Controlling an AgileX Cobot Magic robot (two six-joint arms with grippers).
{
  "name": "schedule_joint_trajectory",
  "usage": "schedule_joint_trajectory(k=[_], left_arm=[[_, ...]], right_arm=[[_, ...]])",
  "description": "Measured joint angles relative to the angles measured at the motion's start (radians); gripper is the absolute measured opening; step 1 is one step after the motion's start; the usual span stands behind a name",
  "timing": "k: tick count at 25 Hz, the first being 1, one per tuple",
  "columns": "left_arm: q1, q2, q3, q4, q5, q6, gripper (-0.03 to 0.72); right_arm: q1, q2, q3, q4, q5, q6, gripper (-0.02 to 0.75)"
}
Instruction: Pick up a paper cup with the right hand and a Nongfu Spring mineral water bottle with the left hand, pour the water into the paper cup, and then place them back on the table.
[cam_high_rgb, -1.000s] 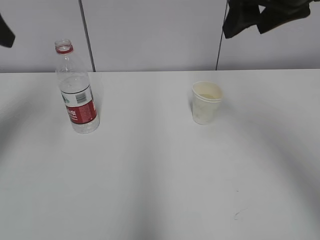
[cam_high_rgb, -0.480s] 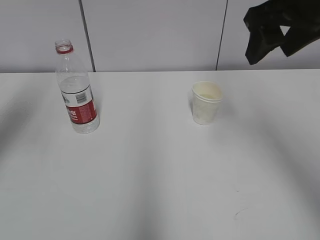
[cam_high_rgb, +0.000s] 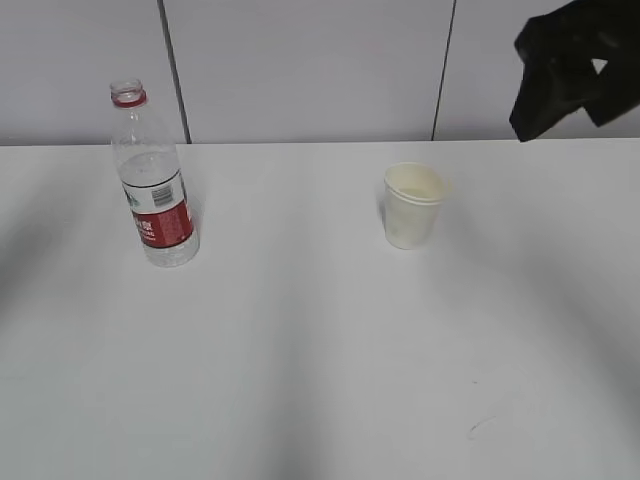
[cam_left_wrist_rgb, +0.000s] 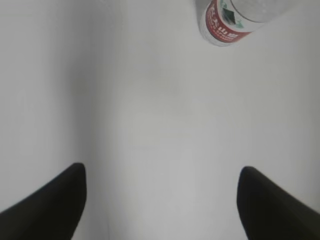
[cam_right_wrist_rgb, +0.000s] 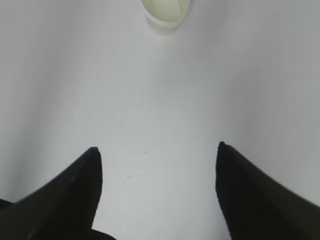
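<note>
One bottle, one cup, two empty grippers: you have nothing in hand.

Take the Nongfu Spring mineral water bottle (cam_high_rgb: 153, 175) as your marker: you have one of it, standing upright and capless on the table (cam_high_rgb: 300, 350), toward the left in the exterior view. Your single paper cup (cam_high_rgb: 412, 204) stands upright well to the right of the bottle, apart from it. Your right hand (cam_high_rgb: 570, 65) hangs above the table, up and to the right of the cup and farther still from the bottle; its wrist view shows the gripper (cam_right_wrist_rgb: 157, 192) spread wide with the cup (cam_right_wrist_rgb: 165, 12) far ahead of the tips. Your left hand's gripper (cam_left_wrist_rgb: 160, 200) is also spread wide, and the bottle (cam_left_wrist_rgb: 240, 20) lies ahead and to the right of it, untouched.
</note>
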Motion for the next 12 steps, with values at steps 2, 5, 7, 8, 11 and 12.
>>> schedule_joint_trajectory(k=[2,5,7,8,11,12], left_arm=[[0.0,-0.055,0.036,-0.011,-0.001,0.0,0.562],[0.0,-0.156,0.096,-0.014,0.002,-0.001,0.562],[0.0,-0.235,0.136,-0.023,0.005,-0.001,0.562],[0.0,-0.269,0.155,-0.025,0.006,-0.001,0.562],[0.0,-0.388,0.202,-0.03,0.009,-0.001,0.562],[0.0,-0.42,0.216,-0.03,0.011,-0.001,0.562]], right_arm=[[0.0,-0.065,0.047,0.016,0.0,0.0,0.529],[0.0,-0.171,0.135,0.039,0.0,0.002,0.529],[0.0,-0.244,0.205,0.064,0.0,0.002,0.529],[0.0,-0.286,0.236,0.079,0.0,0.002,0.529],[0.0,-0.408,0.337,0.123,0.001,0.002,0.529],[0.0,-0.452,0.371,0.129,0.003,0.002,0.529]])
